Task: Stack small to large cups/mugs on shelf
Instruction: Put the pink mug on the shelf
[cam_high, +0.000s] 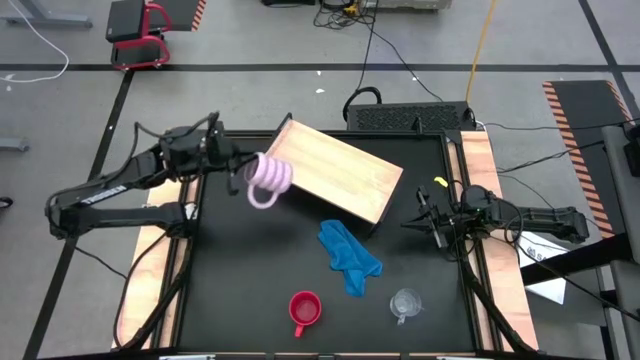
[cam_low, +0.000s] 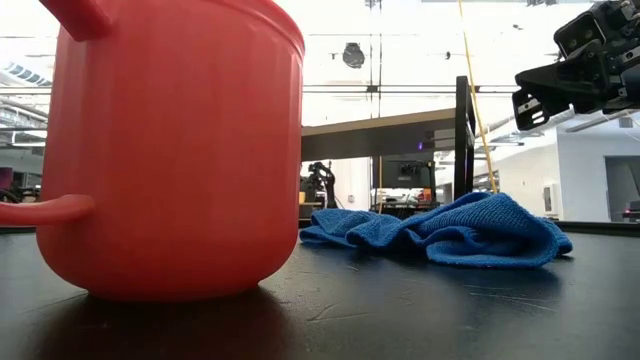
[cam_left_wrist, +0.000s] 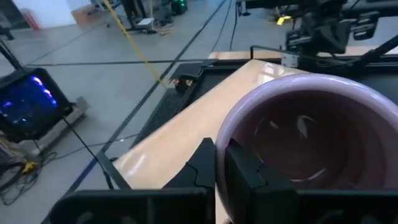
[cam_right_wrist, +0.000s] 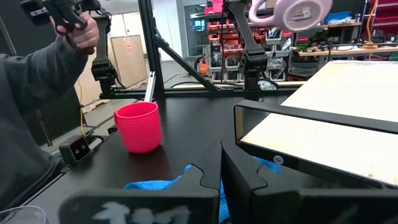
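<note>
The left hand (cam_high: 243, 170) is closed on the rim of the pale lilac-pink mug (cam_high: 270, 178), one finger inside the rim and one outside, and holds it in the air on its side. The mug hangs over the left end of the shelf (cam_high: 345, 172), just at that end's edge, with its handle loop toward the worktop's front. In the right wrist view the mug (cam_right_wrist: 294, 12) shows high above the board, clear of its surface.

The shelf lies at an angle in the far middle of the worktop (cam_high: 245, 260) and carries no cups. The right hand (cam_high: 432, 222) waits off the shelf's right end, near the worktop's right edge, its fingers close together and holding nothing.

The blue cloth (cam_high: 349, 255) lies crumpled just in front of the shelf. The red mug (cam_high: 304, 311) stands near the front edge, and the clear cup (cam_high: 405, 304) stands to its right, also near the front edge.
</note>
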